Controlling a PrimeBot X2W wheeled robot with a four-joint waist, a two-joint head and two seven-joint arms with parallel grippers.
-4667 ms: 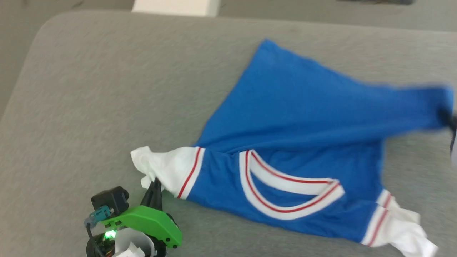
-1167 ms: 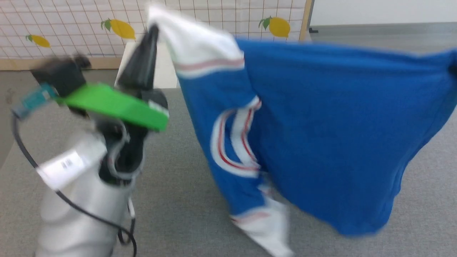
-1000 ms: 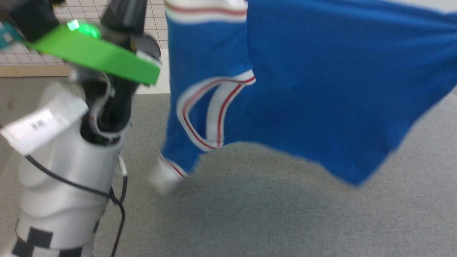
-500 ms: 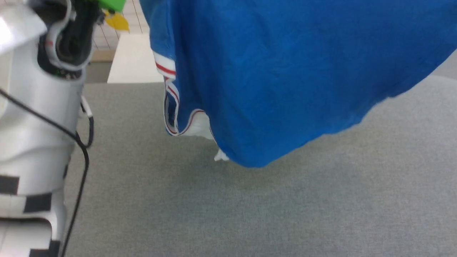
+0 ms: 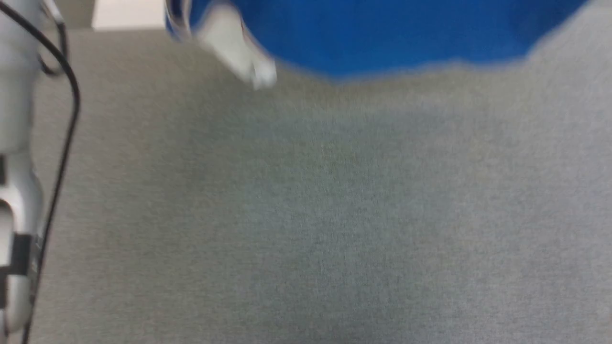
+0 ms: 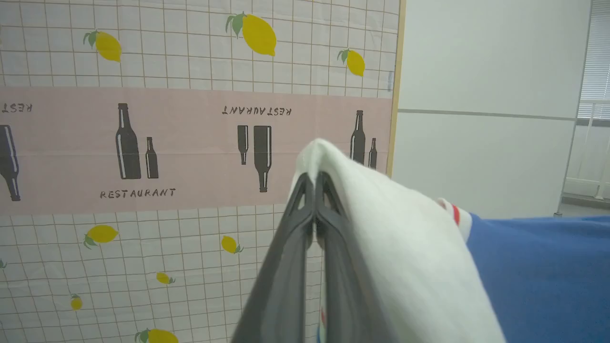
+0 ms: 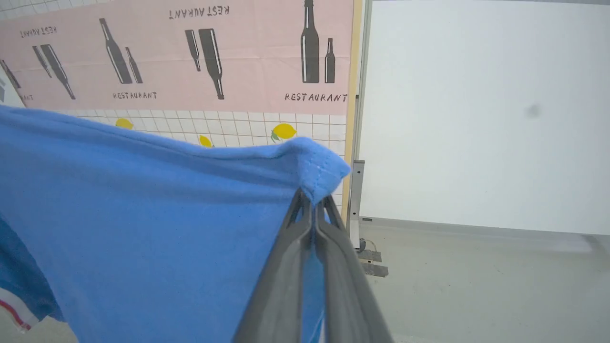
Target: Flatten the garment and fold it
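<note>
Head cam has shifted since 0.5 s ago (table's far edge now sits higher in frame). The royal-blue T-shirt with white sleeves (image 5: 382,33) hangs less far below that edge than it did.

Head view cuts the shirt off at the top. Only a blurred blue lower edge and a smeared white sleeve end (image 5: 239,52) show, clear of the grey fabric-covered table (image 5: 306,215).

Left gripper (image 6: 314,183) is pinched tight on the white sleeve; cloth hangs behind and to the right of the fingers.

Right gripper (image 7: 312,202) is clamped on a stitched blue hem corner (image 7: 319,166).

The shirt spans between them in mid-air, in front of the lemon-and-bottle printed backdrop (image 6: 143,143).

Pale forearm (image 5: 14,119) and black cable (image 5: 67,119) are cropped at the head view's left edge.
</note>
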